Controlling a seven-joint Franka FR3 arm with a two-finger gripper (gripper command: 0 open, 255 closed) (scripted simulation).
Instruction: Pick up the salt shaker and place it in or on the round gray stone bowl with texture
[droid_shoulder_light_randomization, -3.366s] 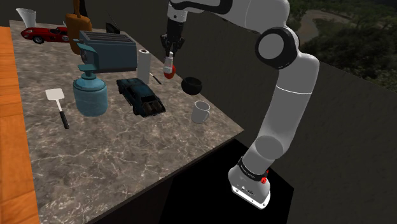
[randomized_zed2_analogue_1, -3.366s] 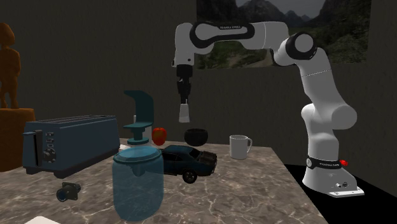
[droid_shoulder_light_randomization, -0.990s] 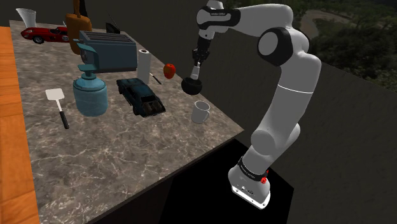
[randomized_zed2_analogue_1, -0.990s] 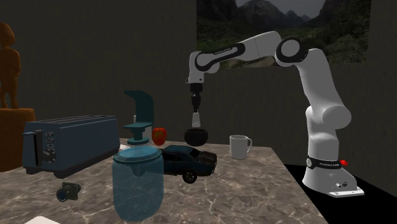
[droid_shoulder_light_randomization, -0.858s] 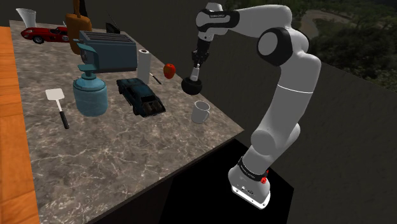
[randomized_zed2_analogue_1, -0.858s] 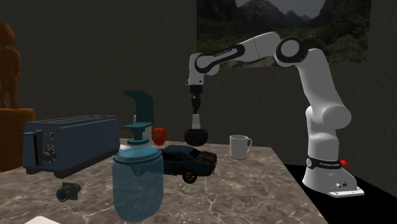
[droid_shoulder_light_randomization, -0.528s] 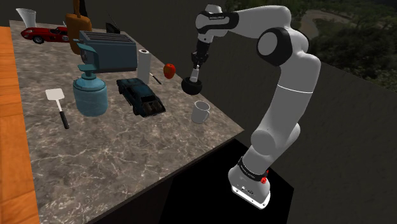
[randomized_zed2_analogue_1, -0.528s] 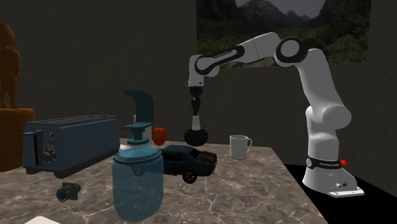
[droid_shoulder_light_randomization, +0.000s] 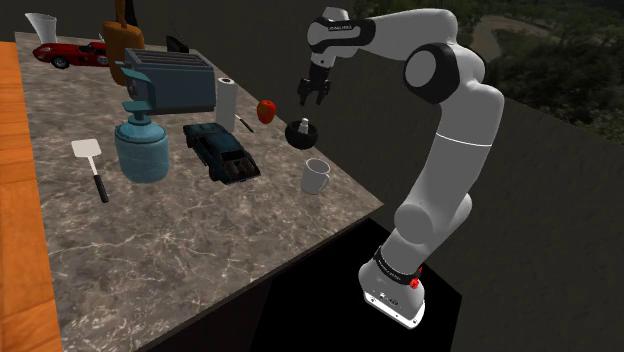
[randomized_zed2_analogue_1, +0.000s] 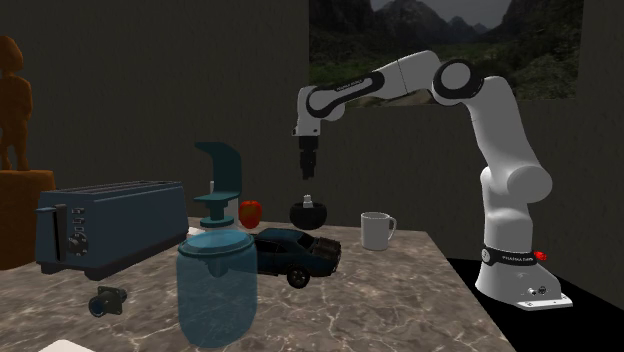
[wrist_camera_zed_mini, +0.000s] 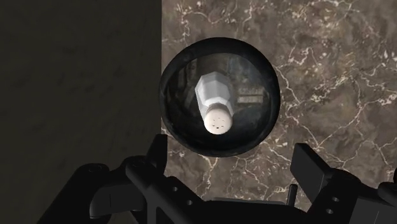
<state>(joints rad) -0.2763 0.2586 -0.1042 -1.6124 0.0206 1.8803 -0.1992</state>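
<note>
While the gripper (randomized_zed2_analogue_1: 307, 175) is held just above the dark round bowl (wrist_camera_zed_mini: 175, 76) with its fingers spread apart and clasping nothing, the white salt shaker (wrist_camera_zed_mini: 215, 105) is seen standing inside that bowl, close to an edge of the marble counter (wrist_camera_zed_mini: 331, 76). Its long axis is set roughly vertical, and its perforated cap is pointed up towards the gripper

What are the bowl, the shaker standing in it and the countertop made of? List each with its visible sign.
The bowl is black and glossy, mirroring its surroundings: glazed ceramic or polished stone, unclear. The salt shaker has a faceted, matte pale grey body and a perforated top; material open. The countertop looks like brown marble, white-veined.
</note>
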